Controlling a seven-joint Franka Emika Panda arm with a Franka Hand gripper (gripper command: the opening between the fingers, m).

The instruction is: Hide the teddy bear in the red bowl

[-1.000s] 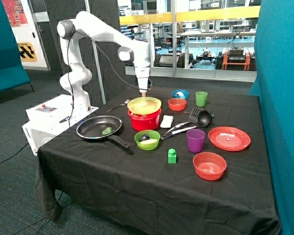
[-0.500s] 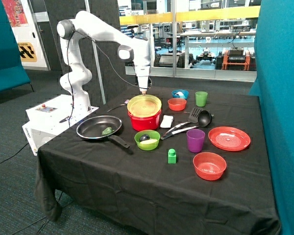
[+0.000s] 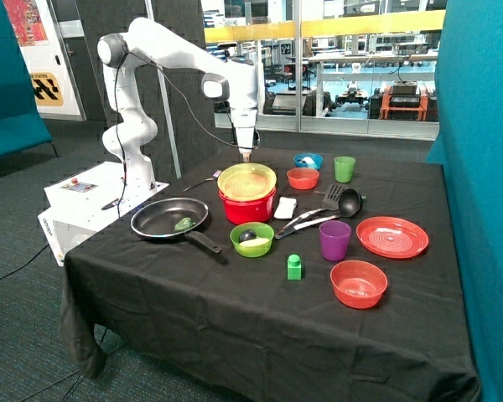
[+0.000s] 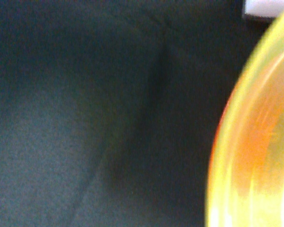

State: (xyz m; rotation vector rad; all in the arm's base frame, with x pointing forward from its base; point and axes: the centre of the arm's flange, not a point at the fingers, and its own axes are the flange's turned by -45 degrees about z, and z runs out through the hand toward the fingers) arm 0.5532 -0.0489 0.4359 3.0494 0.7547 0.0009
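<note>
The pincer (image 3: 246,155) is at the far rim of the yellow plate (image 3: 247,179) covering the red bowl (image 3: 246,206), centre frame; its opening cannot be determined. The teddy bear is not visible, presumably beneath. Risk: contact displaces the plate.

No legible text; yellow-black hazard sign (image 3: 47,88) on wall, unreadable.
</note>
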